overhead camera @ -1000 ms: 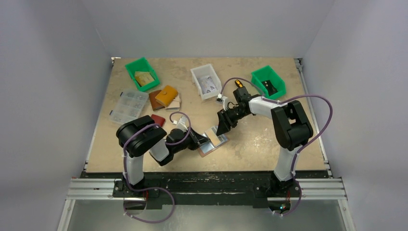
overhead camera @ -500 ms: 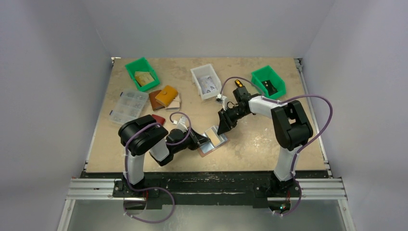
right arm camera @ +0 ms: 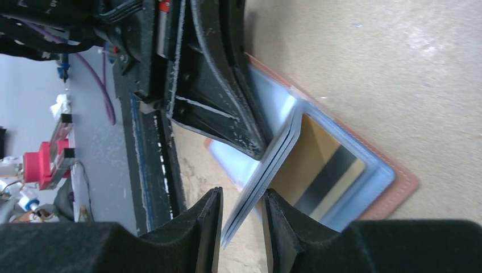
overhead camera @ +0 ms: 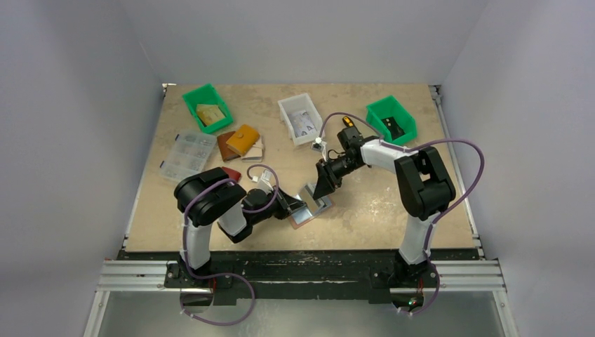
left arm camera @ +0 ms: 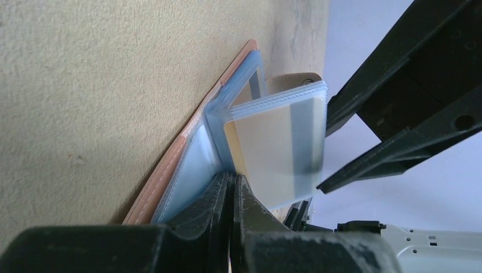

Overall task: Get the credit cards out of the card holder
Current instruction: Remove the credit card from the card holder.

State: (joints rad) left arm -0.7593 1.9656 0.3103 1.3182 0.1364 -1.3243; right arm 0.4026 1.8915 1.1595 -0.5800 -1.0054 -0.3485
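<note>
The brown-pink card holder lies open near the table's front middle. My left gripper is shut on a clear sleeve at its spine, as the left wrist view shows. Several sleeve pages stand up from the spine. My right gripper is open, one finger on each side of their free edge. A tan-gold card with a dark stripe lies in the flat sleeve beneath. Another tan and grey card shows inside the raised pages. The holder's leather edge rests on the table.
At the back stand a green bin with papers, a white bin and a second green bin. At the left lie a clear organiser box, a mustard-yellow wallet and a small red pouch.
My right gripper has edged slightly left and up at the raised sleeve pages. My left gripper has stayed in place, shut on the holder.
</note>
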